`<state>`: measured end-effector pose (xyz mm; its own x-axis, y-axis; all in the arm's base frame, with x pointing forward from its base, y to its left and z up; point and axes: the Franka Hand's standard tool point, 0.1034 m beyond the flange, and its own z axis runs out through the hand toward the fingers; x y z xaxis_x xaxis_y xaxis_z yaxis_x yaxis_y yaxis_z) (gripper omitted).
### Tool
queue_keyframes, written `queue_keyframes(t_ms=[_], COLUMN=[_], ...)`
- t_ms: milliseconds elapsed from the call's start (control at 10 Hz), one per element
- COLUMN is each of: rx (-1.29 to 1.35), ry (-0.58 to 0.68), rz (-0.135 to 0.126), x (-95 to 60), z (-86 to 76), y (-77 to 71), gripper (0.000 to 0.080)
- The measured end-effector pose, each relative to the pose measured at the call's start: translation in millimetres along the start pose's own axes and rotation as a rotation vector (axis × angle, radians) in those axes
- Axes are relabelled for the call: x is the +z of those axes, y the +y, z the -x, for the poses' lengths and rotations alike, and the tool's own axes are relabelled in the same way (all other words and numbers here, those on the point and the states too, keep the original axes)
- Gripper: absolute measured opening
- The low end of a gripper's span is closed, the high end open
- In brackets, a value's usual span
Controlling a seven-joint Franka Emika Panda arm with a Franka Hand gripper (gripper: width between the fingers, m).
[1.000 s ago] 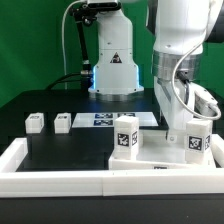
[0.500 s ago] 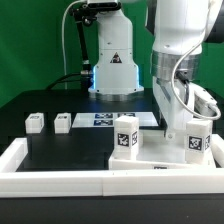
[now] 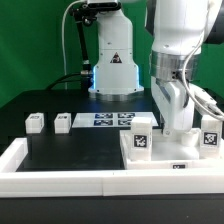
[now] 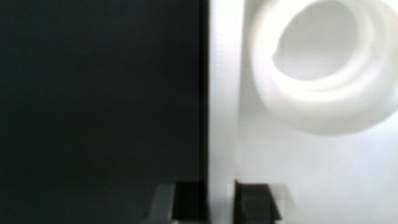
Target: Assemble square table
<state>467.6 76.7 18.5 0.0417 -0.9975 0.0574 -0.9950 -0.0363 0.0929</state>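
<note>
The square table's white top (image 3: 163,160) lies at the front of the exterior view's right, inside the rim corner. Two chunky white legs with tags stand on it, one (image 3: 141,141) nearer the middle and one (image 3: 211,138) at the far right. Two more legs (image 3: 35,122) (image 3: 62,122) lie loose on the black mat at the left. My gripper (image 3: 178,126) reaches down to the top's back edge between the standing legs. In the wrist view my gripper (image 4: 217,204) is shut on the thin edge of the top (image 4: 302,150), beside a round socket (image 4: 331,58).
The marker board (image 3: 113,119) lies flat behind the top, in front of the robot base (image 3: 113,70). White rim bars (image 3: 60,181) edge the mat at the front and left. A black cable hangs at the back left.
The jaws have shut on the top's edge. The top with its two standing legs has shifted toward the exterior view's right, and the arm has stayed almost still.
</note>
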Motion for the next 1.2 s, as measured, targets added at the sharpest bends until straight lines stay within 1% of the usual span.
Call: queue_keyframes(t_ms=[600,800,900,1000,1100,1200], rx=[-0.02,-0.129,-0.201,-0.242,-0.254,-0.29], ry=[-0.001,-0.001,0.004,0.002,-0.003,-0.001], rz=[-0.001,-0.012,-0.017,-0.006,-0.004,-0.003], x=[-0.8,-8.7,-9.7,-7.4,-6.0,-5.3], z=[-1.0,-17.0,-26.7,-36.3,-43.6,-45.6], y=[-0.4,-4.8,-6.1,-2.1,-0.4,0.3], gripper=[0.0062,0.0062,0.0062,0.0062,0.0062,0.0062])
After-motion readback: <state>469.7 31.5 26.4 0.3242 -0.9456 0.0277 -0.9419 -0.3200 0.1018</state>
